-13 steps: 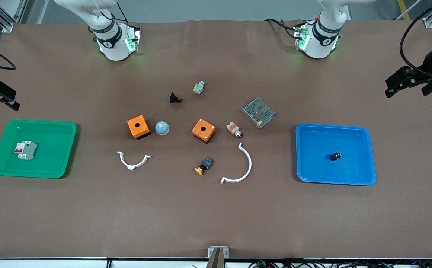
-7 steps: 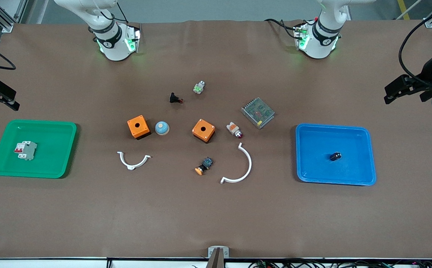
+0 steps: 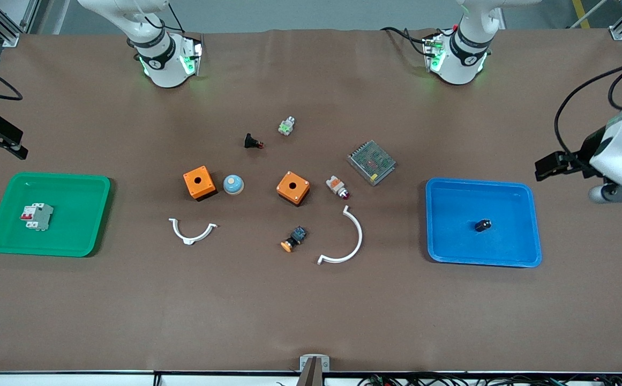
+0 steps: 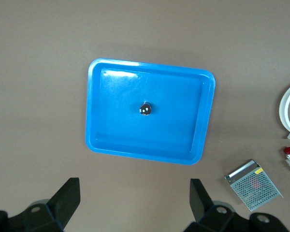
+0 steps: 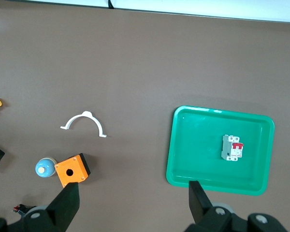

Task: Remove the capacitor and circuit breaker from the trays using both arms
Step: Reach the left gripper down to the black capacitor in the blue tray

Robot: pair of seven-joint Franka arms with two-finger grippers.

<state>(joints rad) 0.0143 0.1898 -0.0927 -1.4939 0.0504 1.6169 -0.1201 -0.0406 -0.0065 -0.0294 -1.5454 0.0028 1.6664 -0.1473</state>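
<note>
The capacitor (image 3: 482,225), a tiny black cylinder, lies near the middle of the blue tray (image 3: 482,183) at the left arm's end of the table. It also shows in the left wrist view (image 4: 145,109). The breaker (image 3: 36,216), a light-grey block with red levers, lies in the green tray (image 3: 48,175) at the right arm's end, and shows in the right wrist view (image 5: 232,147). My left gripper (image 3: 554,163) hangs open and empty over bare table beside the blue tray (image 4: 134,193). My right gripper (image 3: 5,140) waits open and empty over bare table beside the green tray (image 5: 133,197).
Between the trays lie two orange boxes (image 3: 199,183) (image 3: 293,188), a blue dome (image 3: 233,184), two white curved clips (image 3: 192,232) (image 3: 345,241), a mesh power supply (image 3: 371,162), an orange-capped switch (image 3: 293,239), a red-tipped white-orange switch (image 3: 337,187), a black part (image 3: 253,142) and a small green-white part (image 3: 286,126).
My left gripper has swung from over the bare table edge to close beside the blue tray. The right arm, the capacitor and the breaker have not moved.
</note>
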